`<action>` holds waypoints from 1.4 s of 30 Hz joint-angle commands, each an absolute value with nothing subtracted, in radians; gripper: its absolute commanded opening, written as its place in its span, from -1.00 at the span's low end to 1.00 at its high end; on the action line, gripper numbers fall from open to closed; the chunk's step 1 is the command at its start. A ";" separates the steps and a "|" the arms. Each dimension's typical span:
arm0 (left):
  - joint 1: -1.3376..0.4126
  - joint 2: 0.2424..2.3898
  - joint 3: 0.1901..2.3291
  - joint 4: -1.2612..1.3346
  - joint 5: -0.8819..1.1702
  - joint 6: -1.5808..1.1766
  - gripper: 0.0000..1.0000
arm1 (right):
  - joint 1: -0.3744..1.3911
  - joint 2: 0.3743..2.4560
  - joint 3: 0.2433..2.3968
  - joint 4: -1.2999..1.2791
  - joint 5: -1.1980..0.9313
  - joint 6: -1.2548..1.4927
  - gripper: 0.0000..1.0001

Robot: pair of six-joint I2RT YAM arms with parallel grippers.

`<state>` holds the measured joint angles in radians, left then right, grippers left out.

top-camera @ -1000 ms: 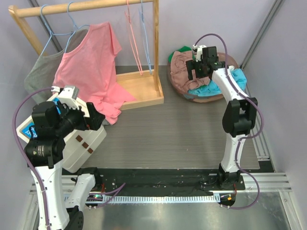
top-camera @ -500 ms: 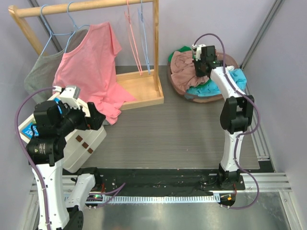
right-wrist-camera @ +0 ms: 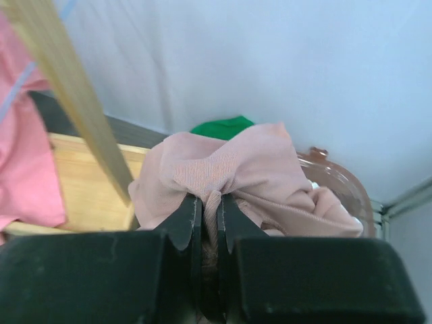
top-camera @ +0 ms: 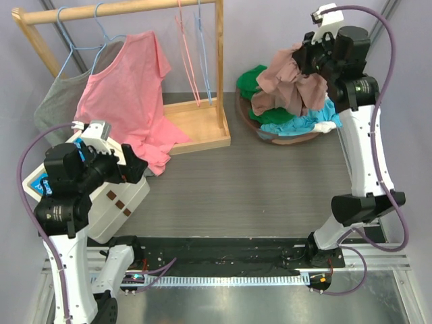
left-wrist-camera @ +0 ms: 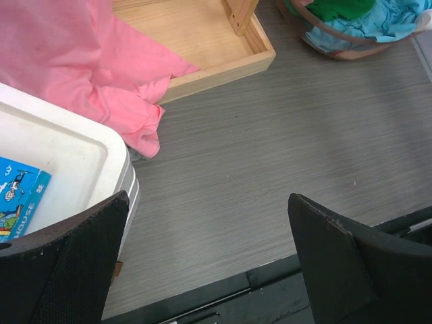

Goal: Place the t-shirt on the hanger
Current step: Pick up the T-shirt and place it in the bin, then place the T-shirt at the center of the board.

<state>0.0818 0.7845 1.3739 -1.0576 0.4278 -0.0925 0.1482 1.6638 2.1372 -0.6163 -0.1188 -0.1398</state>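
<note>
At the lower left, the left gripper (left-wrist-camera: 209, 270) hovers spread wide over the desk (left-wrist-camera: 243, 169), holding nothing. Upper centre, the hanger (top-camera: 190, 64) dangles from the wooden rail (top-camera: 121, 9). Upper right, the right gripper (right-wrist-camera: 209, 216) pinches the bunched t-shirt (top-camera: 282, 75) above the basket (top-camera: 287, 140).

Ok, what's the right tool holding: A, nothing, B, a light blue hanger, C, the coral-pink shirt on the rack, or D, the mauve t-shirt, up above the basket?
D: the right tool is shut on a fold of the mauve t-shirt, which hangs bunched above the basket.
</note>
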 commanded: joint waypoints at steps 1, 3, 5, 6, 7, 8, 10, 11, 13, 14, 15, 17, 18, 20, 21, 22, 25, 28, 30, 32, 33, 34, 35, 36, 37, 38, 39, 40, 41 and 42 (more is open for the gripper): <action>0.087 0.747 1.402 -1.012 0.472 -0.038 1.00 | 0.153 1.521 2.161 -0.621 -0.311 -0.049 -0.98; 0.087 0.723 1.393 -0.999 0.521 -0.008 1.00 | 0.153 1.461 2.142 -0.624 -0.411 -0.019 -0.98; 0.089 0.704 1.385 -0.982 0.543 -0.005 1.00 | 0.152 1.370 2.125 -0.620 -0.460 -0.003 -0.98; 0.087 0.693 1.382 -0.965 0.548 -0.005 1.00 | 0.155 1.344 2.123 -0.617 -0.492 0.003 -0.98; 0.087 0.683 1.381 -0.957 0.551 -0.005 1.00 | 0.153 1.289 2.123 -0.609 -0.505 0.024 -0.99; 0.086 0.677 1.378 -0.950 0.552 -0.005 1.00 | 0.153 1.264 2.120 -0.600 -0.512 0.038 -0.98; 0.086 0.676 1.381 -0.937 0.567 -0.005 1.00 | 0.153 1.215 2.106 -0.559 -0.534 0.096 -0.98; 0.086 0.676 1.381 -0.934 0.577 -0.005 1.00 | 0.153 1.175 2.100 -0.543 -0.546 0.116 -0.98; 0.086 0.678 1.376 -0.919 0.606 -0.005 0.99 | 0.152 1.149 2.054 -0.493 -0.592 0.209 -0.98; 0.087 0.678 1.371 -0.905 0.612 -0.006 1.00 | 0.153 1.125 2.030 -0.474 -0.618 0.239 -0.98; 0.087 0.680 1.367 -0.900 0.630 -0.006 0.99 | 0.153 1.117 2.004 -0.453 -0.642 0.268 -0.98; 0.086 0.684 1.361 -0.894 0.647 -0.005 1.00 | 0.152 1.106 1.893 -0.440 -0.670 0.336 -0.98; 0.087 0.684 1.358 -0.894 0.656 0.021 0.99 | 0.153 1.103 1.850 -0.439 -0.681 0.340 -0.98; 0.087 0.689 1.348 -0.914 0.689 0.061 1.00 | 0.153 1.101 1.712 -0.454 -0.663 0.341 -0.98; 0.086 0.690 1.344 -0.925 0.701 0.081 1.00 | 0.155 1.101 1.665 -0.474 -0.646 0.342 -0.98; 0.087 0.696 1.339 -0.946 0.728 0.104 1.00 | 0.152 1.104 1.558 -0.483 -0.626 0.342 -0.96; 0.086 0.730 1.328 -1.066 0.782 0.250 1.00 | 0.152 1.127 1.345 -0.552 -0.522 0.276 -0.37; 0.086 0.762 1.307 -1.234 0.795 0.437 0.99 | 0.115 1.178 1.209 -0.626 -0.457 0.099 0.63; 0.086 0.775 1.290 -1.287 0.802 0.565 0.99 | 0.086 1.201 1.177 -0.694 -0.482 -0.022 0.90; 0.080 0.779 1.263 -1.316 0.795 0.620 1.00 | 0.051 1.221 1.148 -0.735 -0.492 -0.086 0.93; 0.075 0.790 1.255 -1.319 0.792 0.665 0.99 | 0.048 1.224 1.129 -0.774 -0.497 -0.145 0.94; 0.066 0.796 1.249 -1.328 0.785 0.682 1.00 | 0.043 1.230 1.120 -0.797 -0.491 -0.169 0.94; 0.043 0.805 1.241 -1.328 0.770 0.699 1.00 | 0.041 1.232 1.109 -0.811 -0.485 -0.185 0.93; 0.025 0.819 1.239 -1.330 0.758 0.707 1.00 | 0.040 1.235 1.091 -0.849 -0.479 -0.233 0.92; 0.009 0.840 1.238 -1.331 0.744 0.713 1.00 | 0.040 1.236 1.082 -0.865 -0.473 -0.245 0.89; -0.064 0.856 1.235 -1.328 0.732 0.713 1.00 | 0.037 1.236 1.068 -0.882 -0.471 -0.262 0.87; -0.098 0.868 1.227 -1.324 0.689 0.707 0.99 | 0.037 1.235 1.039 -0.890 -0.468 -0.277 0.86; -0.136 0.886 1.220 -1.300 0.668 0.680 0.97 | 0.035 1.235 1.023 -0.891 -0.459 -0.297 0.83; -0.220 0.894 1.209 -1.278 0.637 0.660 0.95 | 0.037 1.236 1.008 -0.885 -0.448 -0.304 0.80; -0.266 0.897 1.180 -1.244 0.579 0.628 0.93 | 0.032 1.241 0.987 -0.864 -0.445 -0.307 0.76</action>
<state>-0.1139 0.8654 1.2266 -1.2984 0.6994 0.6407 0.0391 1.2480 1.0447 -0.8375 -0.4747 -0.2008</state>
